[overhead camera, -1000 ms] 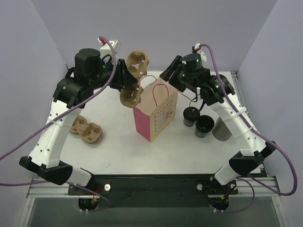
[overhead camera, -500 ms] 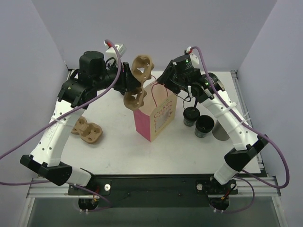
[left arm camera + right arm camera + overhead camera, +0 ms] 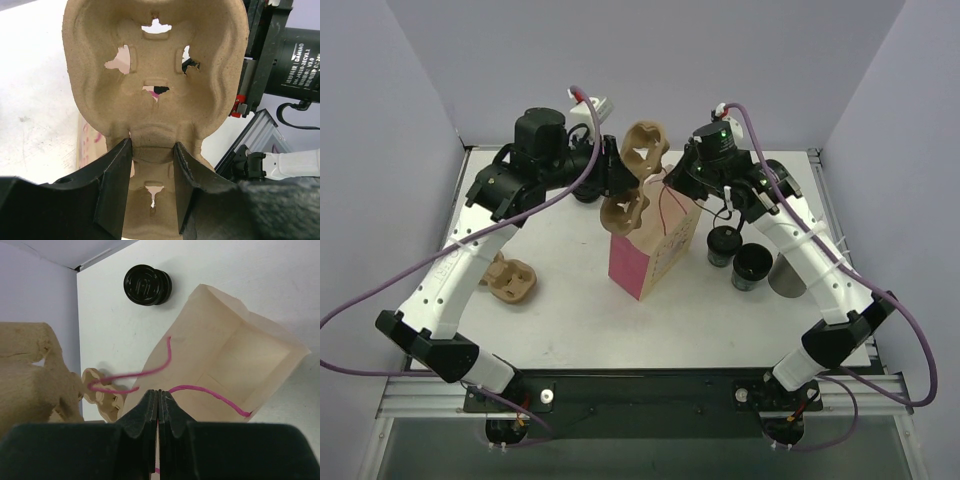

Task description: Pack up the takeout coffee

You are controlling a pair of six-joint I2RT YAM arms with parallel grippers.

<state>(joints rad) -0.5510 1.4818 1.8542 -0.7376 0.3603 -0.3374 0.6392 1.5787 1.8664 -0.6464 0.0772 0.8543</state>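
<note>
Two takeout coffee cups, black with black lids, stand on the table right of the bag, one (image 3: 723,245) further back than the other (image 3: 752,267). The pink paper bag (image 3: 645,260) stands open in the middle; its pale inside (image 3: 225,355) shows in the right wrist view. My right gripper (image 3: 672,190) (image 3: 159,392) is shut on a pink string handle (image 3: 215,395) above the bag's rim. My left gripper (image 3: 618,182) (image 3: 152,165) is shut on the narrow waist of a brown pulp cup carrier (image 3: 642,150) (image 3: 157,75), held upright in the air just left of the bag's mouth.
A second pulp carrier (image 3: 510,280) lies flat on the table at the left. A taller grey cup (image 3: 787,275) stands right of the coffees. A short black round stack (image 3: 147,285) sits on the table beyond the bag. Grey walls enclose three sides.
My left arm has carried the carrier rightward to the bag's mouth. My right gripper has moved down to the bag's string handle and shut on it.
</note>
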